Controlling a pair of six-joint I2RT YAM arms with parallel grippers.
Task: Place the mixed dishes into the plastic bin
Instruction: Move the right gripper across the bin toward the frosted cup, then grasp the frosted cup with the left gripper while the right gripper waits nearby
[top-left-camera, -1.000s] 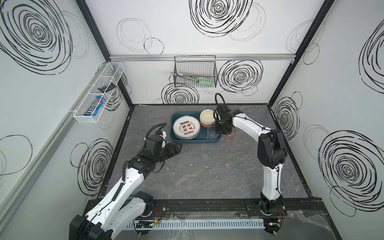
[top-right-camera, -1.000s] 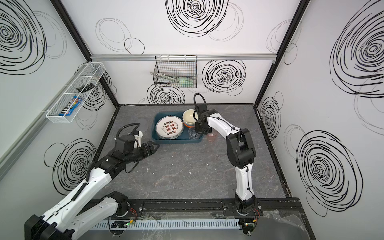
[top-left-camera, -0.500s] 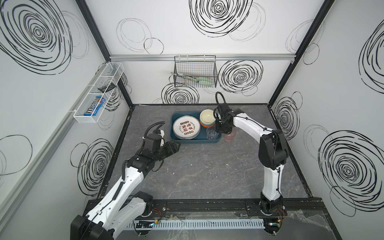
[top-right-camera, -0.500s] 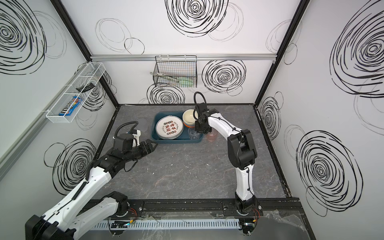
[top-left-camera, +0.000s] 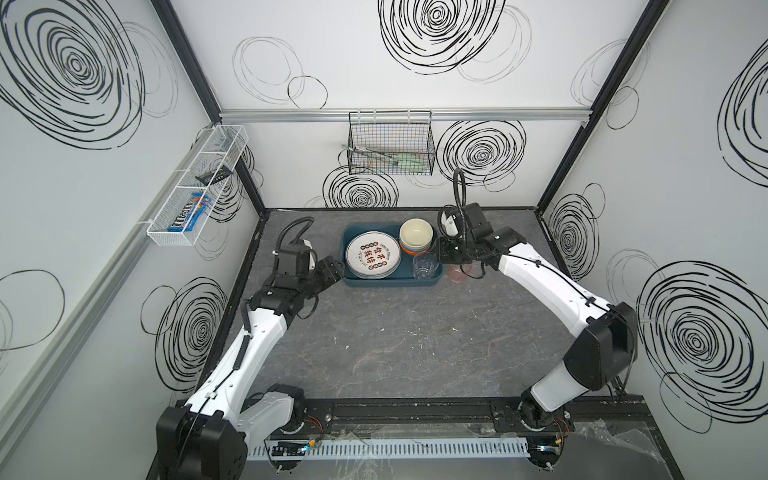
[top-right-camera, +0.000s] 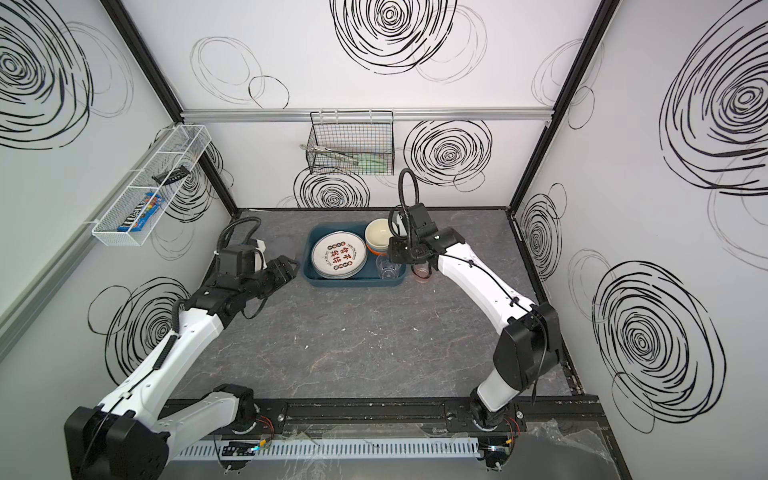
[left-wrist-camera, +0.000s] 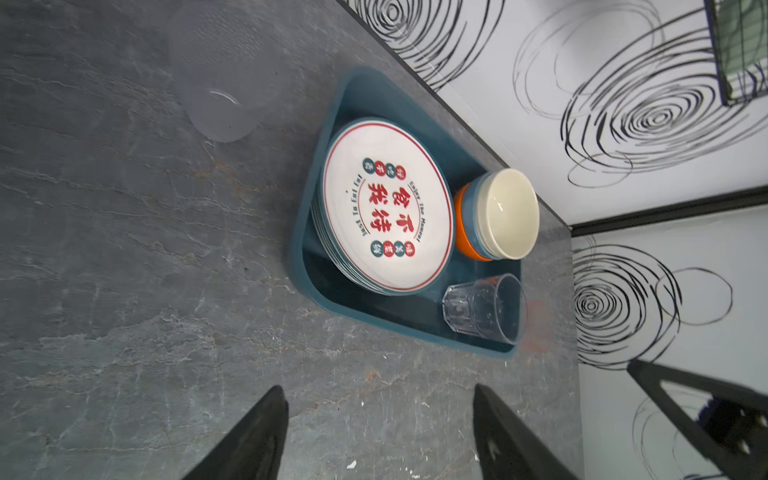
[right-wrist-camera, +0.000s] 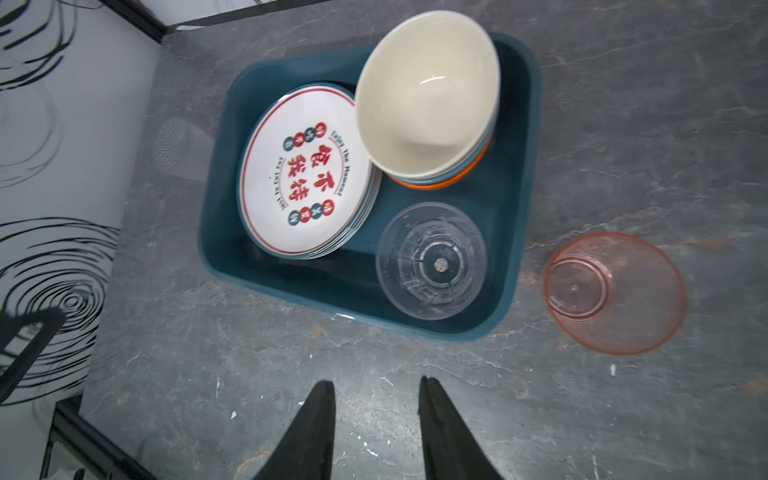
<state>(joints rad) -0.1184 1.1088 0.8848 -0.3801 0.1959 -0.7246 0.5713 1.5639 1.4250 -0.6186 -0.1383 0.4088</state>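
The dark teal plastic bin (top-left-camera: 390, 284) (right-wrist-camera: 365, 321) sits at the back middle of the table. In it are a stack of white plates with red characters (top-left-camera: 373, 259) (left-wrist-camera: 386, 203), nested bowls with a cream one on top (top-left-camera: 414, 235) (right-wrist-camera: 424, 95), and an upright clear glass (top-left-camera: 424, 266) (right-wrist-camera: 432, 259). A pink tumbler (top-left-camera: 459, 274) (right-wrist-camera: 615, 291) stands on the table just right of the bin. My right gripper (top-left-camera: 442, 251) (right-wrist-camera: 376, 384) hovers open and empty over the bin's right end. Beside the bin's left end, my left gripper (top-left-camera: 332, 268) (left-wrist-camera: 380, 390) is open and empty.
A faint frosted translucent cup (left-wrist-camera: 224, 112) lies on the table by the bin's far left corner. A black wire basket (top-left-camera: 390, 147) hangs on the back wall and a white mesh tray (top-left-camera: 195, 187) on the left wall. Grey tabletop (top-left-camera: 395, 345) stretches in front of the bin.
My right gripper's jaws have opened and it has drawn back from the clear glass, which stays in the bin. My left gripper has moved up to the bin's left end.
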